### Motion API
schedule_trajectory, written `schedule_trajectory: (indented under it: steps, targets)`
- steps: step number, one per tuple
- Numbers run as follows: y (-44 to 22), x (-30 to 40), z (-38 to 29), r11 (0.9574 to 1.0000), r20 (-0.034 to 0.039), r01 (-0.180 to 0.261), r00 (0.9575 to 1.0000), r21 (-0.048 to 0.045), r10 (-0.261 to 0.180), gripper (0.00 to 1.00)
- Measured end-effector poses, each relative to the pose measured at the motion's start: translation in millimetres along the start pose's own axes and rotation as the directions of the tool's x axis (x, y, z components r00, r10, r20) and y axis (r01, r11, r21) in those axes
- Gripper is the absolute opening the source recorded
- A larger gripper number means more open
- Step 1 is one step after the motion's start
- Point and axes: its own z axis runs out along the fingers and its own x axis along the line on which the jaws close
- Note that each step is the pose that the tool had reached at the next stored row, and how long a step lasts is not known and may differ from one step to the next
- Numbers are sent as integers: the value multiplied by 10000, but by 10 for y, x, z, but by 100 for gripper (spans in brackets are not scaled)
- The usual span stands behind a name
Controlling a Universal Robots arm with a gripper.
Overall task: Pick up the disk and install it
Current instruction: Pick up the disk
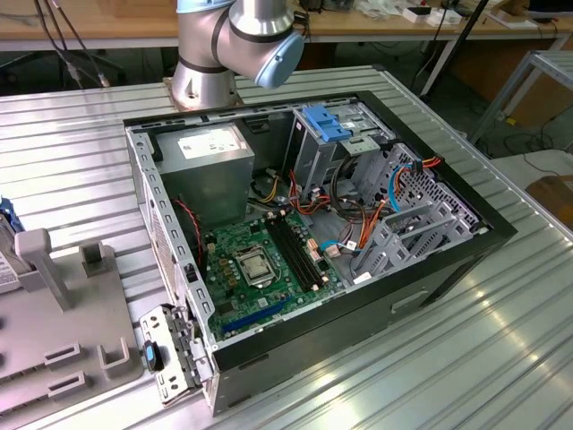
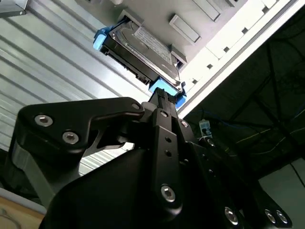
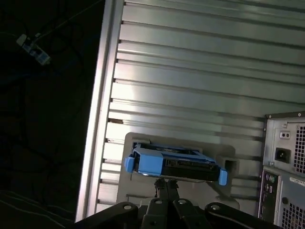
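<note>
The disk (image 3: 174, 164) stands on edge in a pale grey holder (image 3: 136, 140) on the ribbed metal table. It is silver-grey with a blue bracket at both ends. The white label on its face shows in the second wrist view (image 2: 143, 43). My black gripper (image 3: 167, 183) has its fingers drawn together with nothing seen between them. In the second wrist view the gripper (image 2: 164, 98) seems to end at the blue bracket. I cannot tell whether it touches the disk.
The open computer case (image 1: 430, 269) lies on the table, with a metal drive bay with blue tabs (image 1: 327, 125) at its far end, a green board and cables inside. The grey holder (image 1: 63, 313) lies at the exterior view's left. The table edge (image 3: 100, 119) runs close to the disk.
</note>
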Motion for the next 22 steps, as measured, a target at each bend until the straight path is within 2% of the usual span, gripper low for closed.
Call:
schedule_trajectory:
  steps: [2,5,8,10,11,12,13,14,15,16,18,19,20,21,22]
  targets:
    - [0,0,0,9990,-20,456,9990,-11,-456,11]
    - [0,0,0,9943,-46,1066,9943,-28,-1066,11]
    - [0,0,0,9852,-73,1713,9852,-48,-1713,11]
    - [0,0,0,9770,-89,2131,9770,-61,-2131,11]
    - [0,0,0,9668,-106,2553,9668,-77,-2554,11]
    - [0,0,0,9503,-127,3112,9502,-97,-3113,11]
    - [0,0,0,9391,-138,3435,9390,-110,-3436,11]
    - [0,0,0,9296,-147,3684,9295,-120,-3686,11]
    - [0,0,0,9221,-154,3866,9220,-128,-3868,11]
    - [0,0,0,9088,-163,4171,9086,-141,-4173,11]
    - [0,0,0,8913,-176,4532,8911,-158,-4535,11]
    - [0,0,0,8807,-182,4733,8806,-167,-4736,11]
    - [0,0,0,8728,-186,4878,8726,-174,-4881,11]
    - [0,0,0,8616,-192,5073,8614,-184,-5075,11]
    - [0,0,0,8535,-196,5208,8533,-190,-5211,11]
